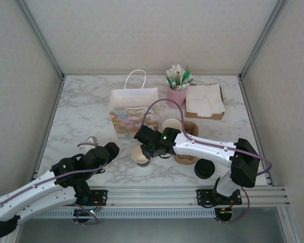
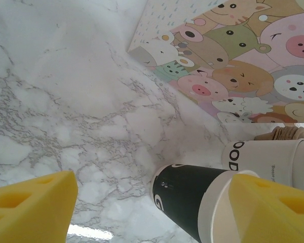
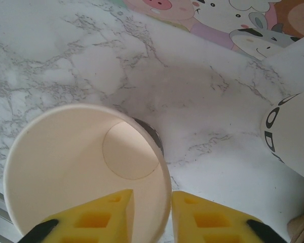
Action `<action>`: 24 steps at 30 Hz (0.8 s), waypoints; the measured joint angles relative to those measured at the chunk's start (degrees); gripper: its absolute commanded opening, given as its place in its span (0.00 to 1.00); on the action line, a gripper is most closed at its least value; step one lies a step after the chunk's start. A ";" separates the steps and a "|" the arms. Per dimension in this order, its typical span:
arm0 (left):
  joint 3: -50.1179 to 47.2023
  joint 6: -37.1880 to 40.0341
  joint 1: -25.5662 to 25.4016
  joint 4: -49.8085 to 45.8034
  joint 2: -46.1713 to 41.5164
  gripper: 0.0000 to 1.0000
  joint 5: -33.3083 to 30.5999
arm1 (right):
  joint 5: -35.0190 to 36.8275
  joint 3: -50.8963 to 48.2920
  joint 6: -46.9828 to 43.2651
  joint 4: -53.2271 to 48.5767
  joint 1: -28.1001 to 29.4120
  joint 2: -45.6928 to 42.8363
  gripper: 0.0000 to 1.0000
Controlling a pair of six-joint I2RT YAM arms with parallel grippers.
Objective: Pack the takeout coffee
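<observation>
When we look from above, the right hand (image 1: 146,146) is opening at the rim of the takeout coffee (image 1: 140,155). This is an open cream cup, tilted, near the middle of the marble counter (image 1: 81,116). The cup is at 6 o'clock from the paper bag (image 1: 134,112) and near it. At 3 o'clock from the cup lies a cardboard carrier (image 1: 191,129), and a second cup (image 1: 171,125) stands at its far end. A black lid (image 1: 204,169) lies flat at 4 o'clock from the carrier. The left hand (image 1: 110,150) is at 9 o'clock from the cup and does not touch it.

From the left wrist, the yellow fingers (image 2: 30,202) of the left hand (image 2: 152,192) stand wide apart and hold nothing. Beyond them the takeout coffee (image 2: 192,200) leans, with its dark lower part away from us. We cannot tell if its base touches the counter (image 2: 66,101). The second cup (image 2: 266,159) is at 2 o'clock from it, and the bag (image 2: 233,55) with cartoon animals is at 12 o'clock.

From the right wrist, we look into the tan inside of the takeout coffee (image 3: 86,167). The right hand (image 3: 152,205) is opening at the cup wall, with one finger inside and the other finger (image 3: 207,217) outside. The second cup (image 3: 294,139) is at 3 o'clock, apart from it.
</observation>
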 measured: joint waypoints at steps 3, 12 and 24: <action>0.00 0.00 0.00 0.00 0.00 0.78 0.04 | 0.02 0.07 0.00 -0.11 0.00 -0.13 0.34; 0.00 0.22 0.00 0.09 0.50 0.78 0.44 | 1.53 1.09 0.98 -3.69 0.00 -7.72 0.49; 2.29 5.31 0.00 2.80 6.69 0.79 2.67 | 13.35 5.90 12.61 -22.25 0.13 -31.45 0.81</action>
